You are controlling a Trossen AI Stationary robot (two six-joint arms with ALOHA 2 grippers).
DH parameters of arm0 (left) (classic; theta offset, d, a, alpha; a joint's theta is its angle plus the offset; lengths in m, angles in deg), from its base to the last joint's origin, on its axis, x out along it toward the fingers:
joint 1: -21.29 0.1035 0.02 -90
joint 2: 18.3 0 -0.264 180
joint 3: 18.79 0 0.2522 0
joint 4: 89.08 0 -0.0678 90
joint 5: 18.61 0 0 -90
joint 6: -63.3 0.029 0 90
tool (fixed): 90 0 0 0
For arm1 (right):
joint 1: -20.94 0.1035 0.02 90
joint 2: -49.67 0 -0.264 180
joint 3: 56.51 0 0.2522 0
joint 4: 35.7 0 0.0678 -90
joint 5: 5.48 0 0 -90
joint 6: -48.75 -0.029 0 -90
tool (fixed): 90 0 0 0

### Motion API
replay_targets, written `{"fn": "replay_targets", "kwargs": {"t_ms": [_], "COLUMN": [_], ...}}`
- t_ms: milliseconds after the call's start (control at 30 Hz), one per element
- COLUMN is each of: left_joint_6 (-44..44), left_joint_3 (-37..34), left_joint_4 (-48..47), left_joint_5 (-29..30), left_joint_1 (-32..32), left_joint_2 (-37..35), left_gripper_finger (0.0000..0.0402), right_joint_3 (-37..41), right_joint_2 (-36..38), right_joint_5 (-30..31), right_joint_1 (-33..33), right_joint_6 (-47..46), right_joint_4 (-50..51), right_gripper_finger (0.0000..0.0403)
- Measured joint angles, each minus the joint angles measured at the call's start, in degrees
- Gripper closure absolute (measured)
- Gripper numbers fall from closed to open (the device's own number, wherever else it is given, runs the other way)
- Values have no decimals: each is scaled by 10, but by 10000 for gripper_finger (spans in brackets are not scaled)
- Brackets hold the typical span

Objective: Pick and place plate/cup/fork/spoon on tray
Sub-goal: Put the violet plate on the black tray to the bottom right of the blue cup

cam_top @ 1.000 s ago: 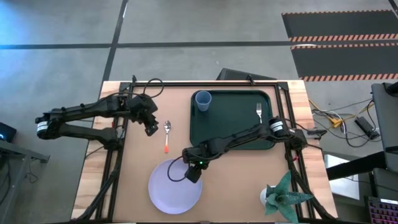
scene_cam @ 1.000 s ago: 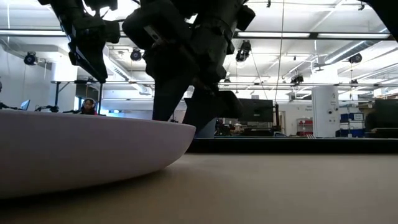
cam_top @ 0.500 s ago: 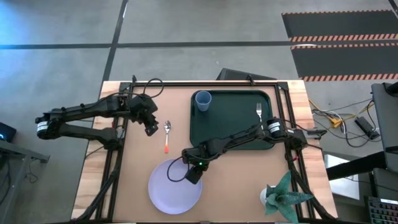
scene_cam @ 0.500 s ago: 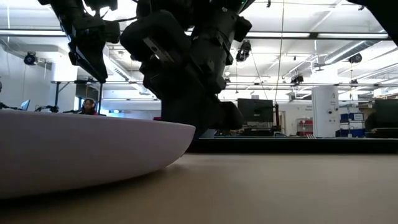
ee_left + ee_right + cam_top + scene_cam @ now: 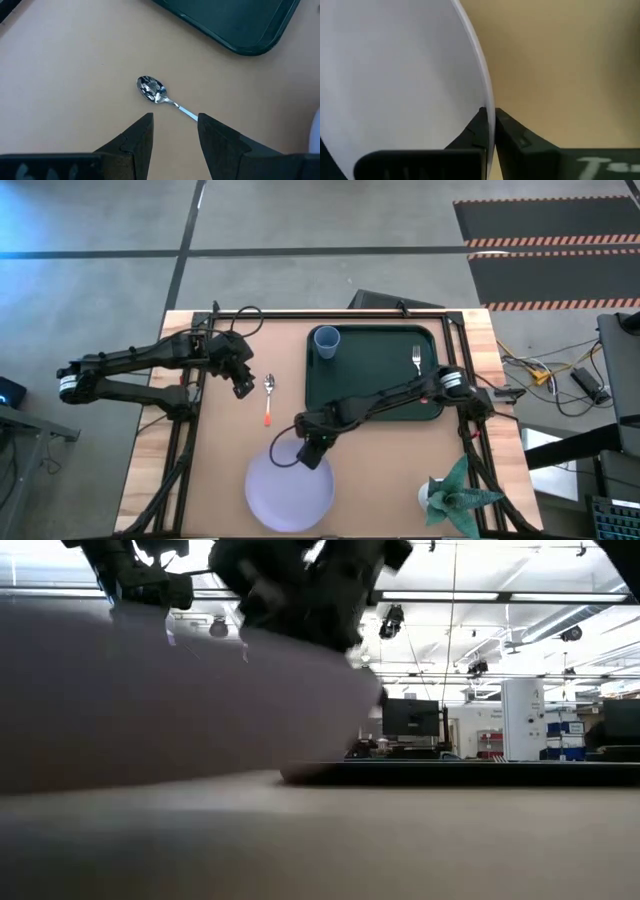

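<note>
**Plate gripped at its rim, cup and fork on the tray, spoon on the table**

Nearest the table's front edge lies the plate [image 5: 290,489], and the right gripper [image 5: 312,453] has it by the rim on the side toward the tray. The right wrist view shows what the overhead cannot: the two fingers [image 5: 479,131] closed on the thin edge of the plate [image 5: 395,75], one on each face. In the low view the plate [image 5: 180,700] fills much of the picture as a pale blur, its near side up off the table surface, with the right arm above it.

Farther back, the spoon [image 5: 268,398] lies on the bare table, left of the tray, bowl pointing away from the front edge. The left gripper [image 5: 243,386] hovers just beside it; in the left wrist view its fingers [image 5: 142,135] stand apart, holding nothing, with the spoon [image 5: 156,92] just ahead of them and a corner of the tray [image 5: 240,30] beyond.

The tray [image 5: 375,385] sits at the back right. It holds the cup [image 5: 326,341], upright in its far left corner, and the fork [image 5: 417,361] near its right rim.
</note>
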Motion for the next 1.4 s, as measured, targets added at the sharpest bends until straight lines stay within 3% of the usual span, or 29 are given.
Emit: {"fn": "replay_targets", "kwargs": {"t_ms": [400,500,633,900,1133,1400], "left_joint_6": [0,0,0,0,0,0], "left_joint_3": [0,0,0,0,0,0], "left_joint_4": [0,0,0,0,-2,-2], "left_joint_5": [0,0,0,0,0,0], "left_joint_1": [0,0,0,0,0,0], "left_joint_2": [0,0,0,0,0,0], "left_gripper_finger": [265,265,265,265,265,265], "right_joint_3": [0,0,0,20,93,183], "right_joint_2": [212,248,278,308,314,314], "right_joint_5": [256,294,317,349,324,314], "right_joint_1": [-3,-18,-54,-151,-214,-239], "right_joint_6": [-117,-140,-139,-57,-24,-21], "right_joint_4": [367,434,499,499,499,494], "right_gripper_finger": [395,395,395,395,395,395]}}
